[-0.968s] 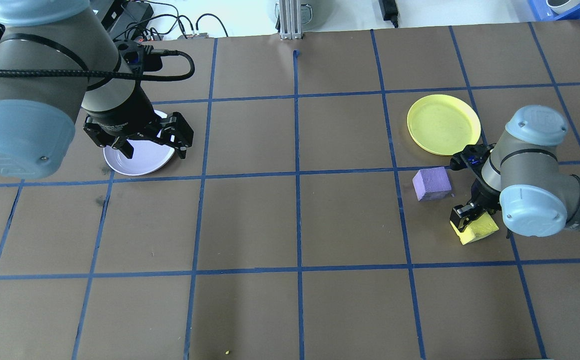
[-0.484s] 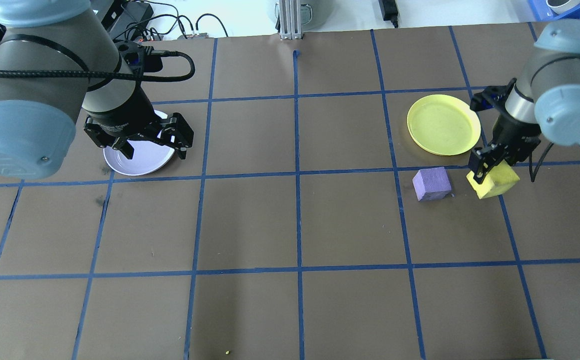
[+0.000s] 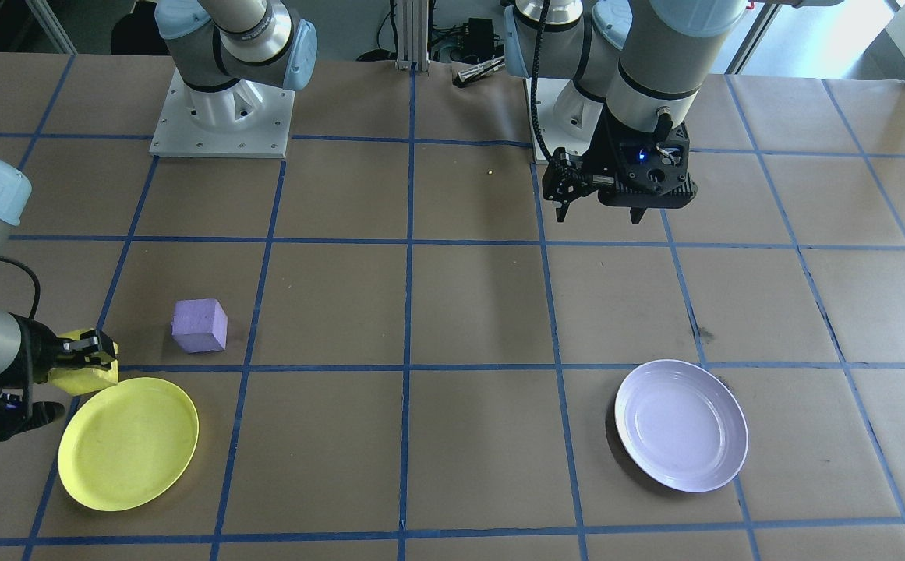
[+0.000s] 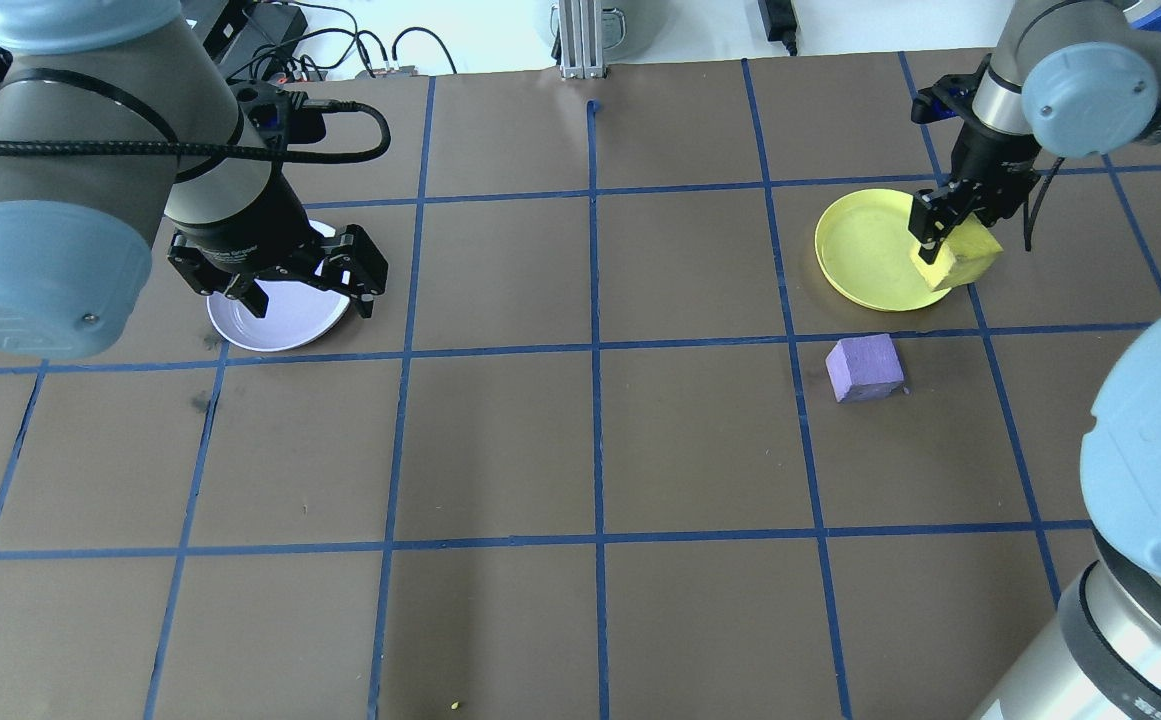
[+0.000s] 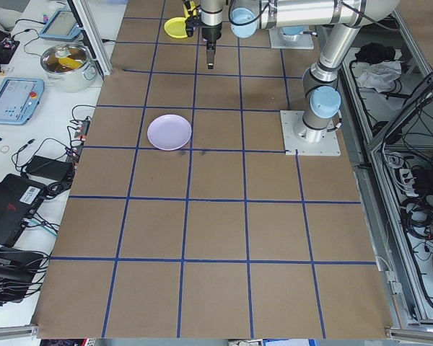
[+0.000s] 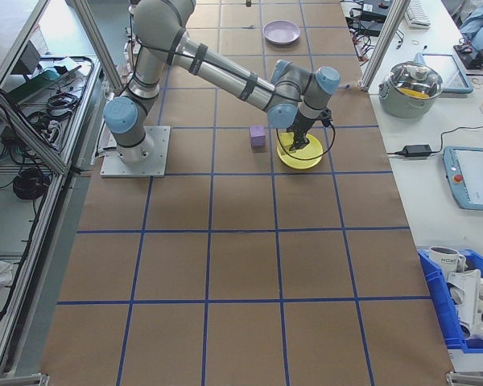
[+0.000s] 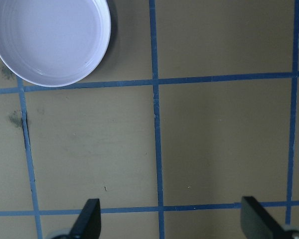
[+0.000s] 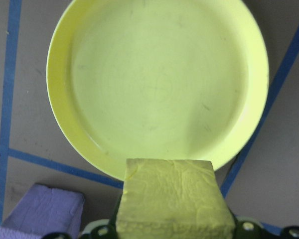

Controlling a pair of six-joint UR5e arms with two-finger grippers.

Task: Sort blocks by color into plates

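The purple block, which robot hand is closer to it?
The right one. The right gripper, holding the yellow block, hangs by the yellow plate near the purple block. The left gripper is far across the table, by the lavender plate.

Brown paper table [image 4: 500,450] gridded with blue tape [image 4: 595,345]; beyond its edge — a lidded steel pot [image 6: 417,86], 2 tablets [image 6: 473,177], cables [image 4: 380,45].
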